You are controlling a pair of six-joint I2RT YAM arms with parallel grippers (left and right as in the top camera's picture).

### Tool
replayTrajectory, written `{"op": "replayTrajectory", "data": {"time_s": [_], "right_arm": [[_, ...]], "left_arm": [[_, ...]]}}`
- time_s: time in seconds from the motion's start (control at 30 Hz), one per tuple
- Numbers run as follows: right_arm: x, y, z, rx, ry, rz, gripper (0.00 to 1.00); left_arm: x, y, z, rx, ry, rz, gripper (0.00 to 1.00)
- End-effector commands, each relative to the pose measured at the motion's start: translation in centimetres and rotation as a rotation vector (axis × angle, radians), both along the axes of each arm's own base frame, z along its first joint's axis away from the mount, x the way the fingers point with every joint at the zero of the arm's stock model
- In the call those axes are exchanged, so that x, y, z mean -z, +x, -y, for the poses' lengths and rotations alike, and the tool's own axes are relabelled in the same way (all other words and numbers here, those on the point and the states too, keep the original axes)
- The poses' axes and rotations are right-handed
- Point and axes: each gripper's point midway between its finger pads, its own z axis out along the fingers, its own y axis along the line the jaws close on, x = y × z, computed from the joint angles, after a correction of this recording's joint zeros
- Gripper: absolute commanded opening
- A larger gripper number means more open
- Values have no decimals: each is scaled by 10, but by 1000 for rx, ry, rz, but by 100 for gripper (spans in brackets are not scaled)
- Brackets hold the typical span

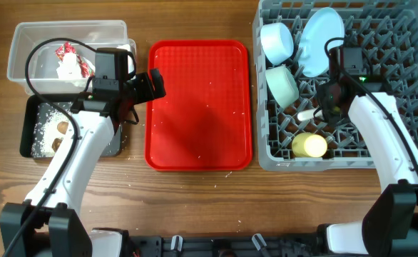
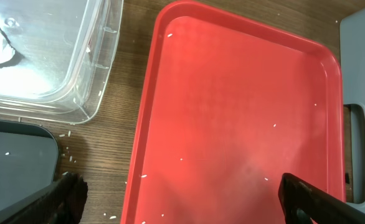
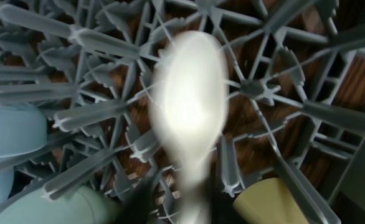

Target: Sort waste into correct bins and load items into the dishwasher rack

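The grey dishwasher rack (image 1: 394, 43) holds a pale plate (image 1: 320, 39), two pale blue bowls (image 1: 276, 41) (image 1: 282, 86) and a yellow cup (image 1: 309, 145). My right gripper (image 1: 328, 107) is low in the rack, opening to let go of the white spoon (image 3: 189, 106), whose bowl points away over the pegs; the view is blurred. The clear tub (image 1: 23, 36) holds the red-and-white wrapper (image 1: 70, 61). The black tray (image 1: 29, 118) holds white crumbs and brown pieces (image 1: 61, 127), partly hidden by my left arm. My left gripper (image 2: 182, 202) is open and empty over the red tray's left edge.
The flat red serving tray (image 1: 198, 103) lies in the middle with a few white crumbs on it. In the right wrist view the yellow cup (image 3: 276, 202) and a bowl (image 3: 8, 134) flank the spoon. Crumbs lie on the wood beside the tub (image 2: 45, 56).
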Motion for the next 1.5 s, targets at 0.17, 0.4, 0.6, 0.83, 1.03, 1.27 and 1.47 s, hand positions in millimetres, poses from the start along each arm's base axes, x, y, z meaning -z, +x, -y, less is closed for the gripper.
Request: {"op": "replayTrajectory", "data": {"time_s": [0.17,0.4,0.6,0.83,1.03,1.27,1.47], "right_arm": [[-69,7,-8,-222,-42,184,100],[-199,-74,-74,-944,-123,587,100],[-222,-129,-59,-911,-254,647,100],[-236,-97,-38,-873,-481,733,100],[-177,-79,-41,-892,-651,949,100],[-88,-94,-46,-896,-682,1054,100],[-73,-94,-40,-853,-720,1090,100]], "left_arm": [[-3,3,-2,-15,1,8,100],[-3,3,-2,-15,1,8,100],[-3,3,-2,-15,1,8,100],[-3,3,-2,-15,1,8,100],[-3,3,-2,-15,1,8,100],[-3,3,-2,-15,1,8,100],[-3,3,-2,-15,1,8,100]]}}
